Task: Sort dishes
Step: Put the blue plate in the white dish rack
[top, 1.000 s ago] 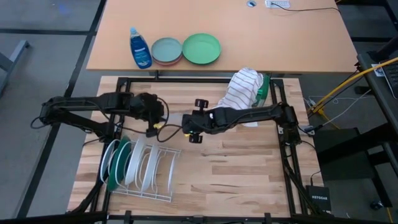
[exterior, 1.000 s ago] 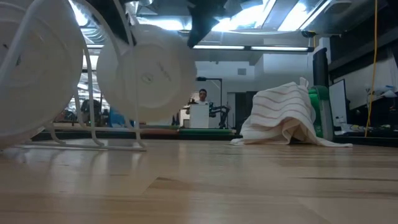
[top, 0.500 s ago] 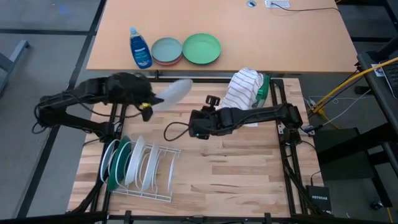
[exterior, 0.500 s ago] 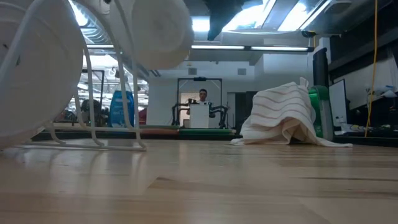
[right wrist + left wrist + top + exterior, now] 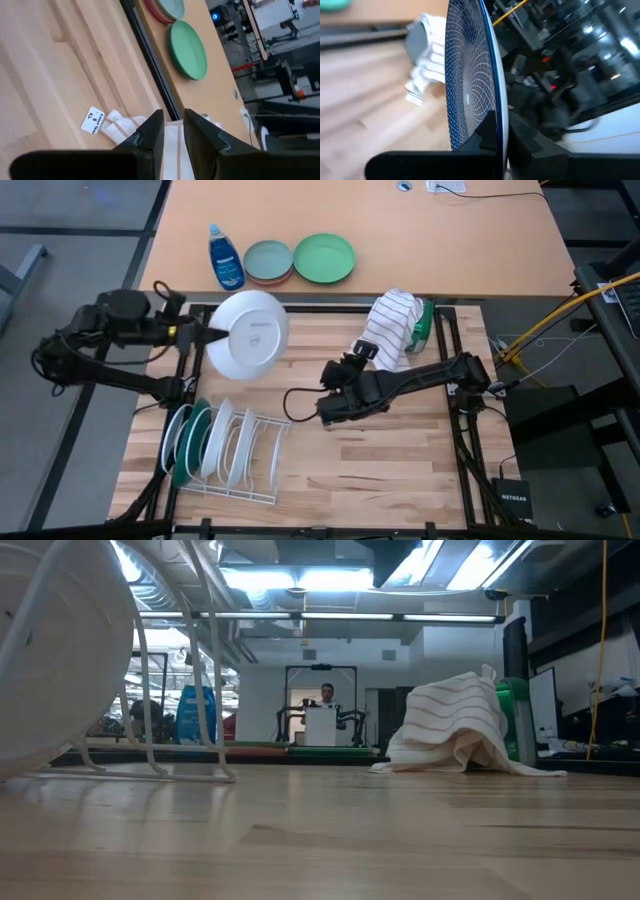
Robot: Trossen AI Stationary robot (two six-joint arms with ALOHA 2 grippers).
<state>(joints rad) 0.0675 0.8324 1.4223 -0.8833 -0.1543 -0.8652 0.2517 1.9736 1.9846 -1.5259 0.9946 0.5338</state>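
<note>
My left gripper (image 5: 200, 335) is shut on a round plate (image 5: 248, 335) held high over the table's far left; its white underside faces up, and its blue-patterned face (image 5: 467, 85) shows in the left wrist view. My right gripper (image 5: 328, 412) hovers over the table's middle, its fingers (image 5: 150, 132) a narrow gap apart and empty. A wire dish rack (image 5: 225, 450) at the near left holds white plates and a dark green plate (image 5: 196, 438) standing on edge; one white plate (image 5: 60, 650) fills the low view's left. My left gripper pinches the plate's rim (image 5: 496, 125) between its two fingers, one finger on the patterned face and one on the white underside. The fingers come about level from the table's left (image 5: 213, 337). The plate is lifted clear of table and rack, tilted with its underside up.
A striped towel (image 5: 388, 325) lies over a green thing (image 5: 424, 320) at the far right. On the tan table beyond stand a blue soap bottle (image 5: 225, 257), a grey-blue plate over a pink one (image 5: 268, 260) and a light green plate (image 5: 324, 257). A person (image 5: 326, 694) stands far back.
My left gripper has risen from beside the rack and swung toward the table's far left with the plate, which has turned from edge-on to underside up and left the low view. My right gripper has drawn away to the right and slightly up.
</note>
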